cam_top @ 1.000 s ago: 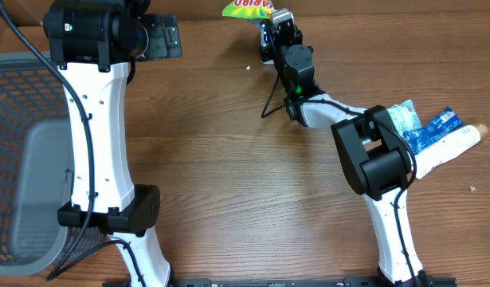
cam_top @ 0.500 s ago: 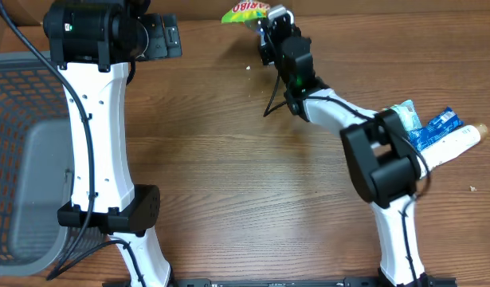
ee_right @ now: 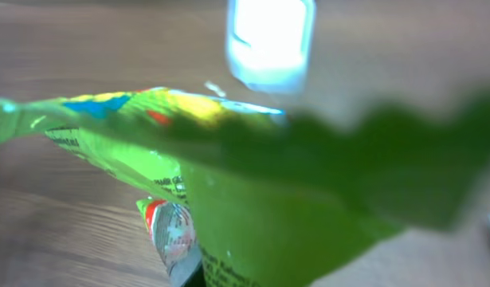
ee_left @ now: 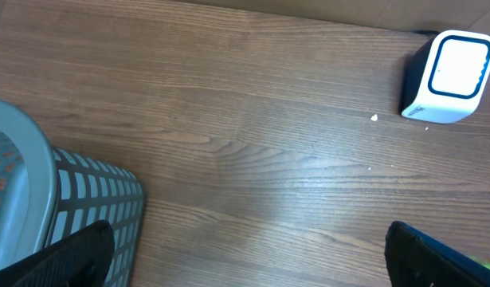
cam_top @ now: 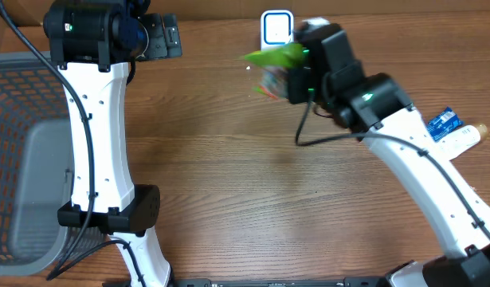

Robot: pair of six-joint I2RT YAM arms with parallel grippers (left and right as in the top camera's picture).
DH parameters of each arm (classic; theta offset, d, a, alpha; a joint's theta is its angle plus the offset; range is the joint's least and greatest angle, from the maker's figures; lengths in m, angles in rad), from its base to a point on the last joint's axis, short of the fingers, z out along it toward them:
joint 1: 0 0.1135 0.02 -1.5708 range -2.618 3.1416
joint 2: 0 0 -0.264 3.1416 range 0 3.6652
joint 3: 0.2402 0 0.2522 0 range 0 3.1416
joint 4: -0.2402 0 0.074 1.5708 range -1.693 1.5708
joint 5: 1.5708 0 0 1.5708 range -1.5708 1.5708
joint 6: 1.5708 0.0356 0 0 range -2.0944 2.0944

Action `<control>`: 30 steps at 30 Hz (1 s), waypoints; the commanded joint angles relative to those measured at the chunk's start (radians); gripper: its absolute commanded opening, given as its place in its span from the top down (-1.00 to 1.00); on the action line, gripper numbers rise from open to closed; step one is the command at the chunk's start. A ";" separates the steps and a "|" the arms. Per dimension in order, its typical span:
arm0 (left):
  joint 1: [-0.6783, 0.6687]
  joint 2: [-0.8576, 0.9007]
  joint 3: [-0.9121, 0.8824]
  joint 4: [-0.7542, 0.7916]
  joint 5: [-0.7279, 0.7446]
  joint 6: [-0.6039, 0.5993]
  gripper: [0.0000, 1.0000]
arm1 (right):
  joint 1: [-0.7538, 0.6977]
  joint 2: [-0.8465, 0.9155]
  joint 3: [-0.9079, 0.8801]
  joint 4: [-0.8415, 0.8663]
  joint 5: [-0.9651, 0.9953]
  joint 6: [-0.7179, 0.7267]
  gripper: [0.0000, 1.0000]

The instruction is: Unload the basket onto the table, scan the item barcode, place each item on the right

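One green snack bag (cam_top: 275, 57) is at upper centre of the overhead view, just below one white scanner (cam_top: 276, 28). One mesh basket (cam_top: 13, 68) fills the left edge. The right gripper (cam_top: 292, 81) pinches the bag, its arm reaching up from lower right, while the left gripper (ee_left: 256, 259) at upper left stands spread wide.

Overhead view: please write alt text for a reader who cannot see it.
The right gripper holds a green snack bag just in front of a white barcode scanner at the far edge of the wooden table. The left arm stretches along the left side beside a grey mesh basket; a blue packet lies at the right.
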 commanded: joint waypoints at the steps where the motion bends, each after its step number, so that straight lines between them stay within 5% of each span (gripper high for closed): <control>1: 0.000 0.001 0.009 0.001 -0.003 0.019 -1.00 | -0.167 0.001 0.004 -0.121 0.011 0.298 0.93; 12: 0.000 0.001 0.009 0.001 -0.003 0.019 -0.99 | -0.776 0.005 -0.107 -0.209 -0.152 0.569 0.87; 14: 0.000 0.001 0.009 0.001 -0.003 0.019 -0.99 | -0.837 0.005 -0.144 -0.195 -0.217 0.581 0.63; 18: 0.000 0.001 0.009 0.001 -0.003 0.019 -0.99 | -0.912 0.005 -0.182 -0.188 -0.283 0.571 -0.61; 19: 0.000 0.001 0.009 0.002 -0.003 0.019 -0.99 | -0.920 0.005 -0.181 -0.185 -0.313 0.547 -0.77; 24: 0.000 0.001 0.009 0.002 -0.003 0.019 -0.99 | -0.939 -0.010 -0.154 -0.141 -0.605 0.301 -0.98; 30: 0.000 0.001 0.009 0.002 -0.003 0.019 -0.99 | -0.880 -0.158 -0.088 -0.223 -0.840 0.013 -1.00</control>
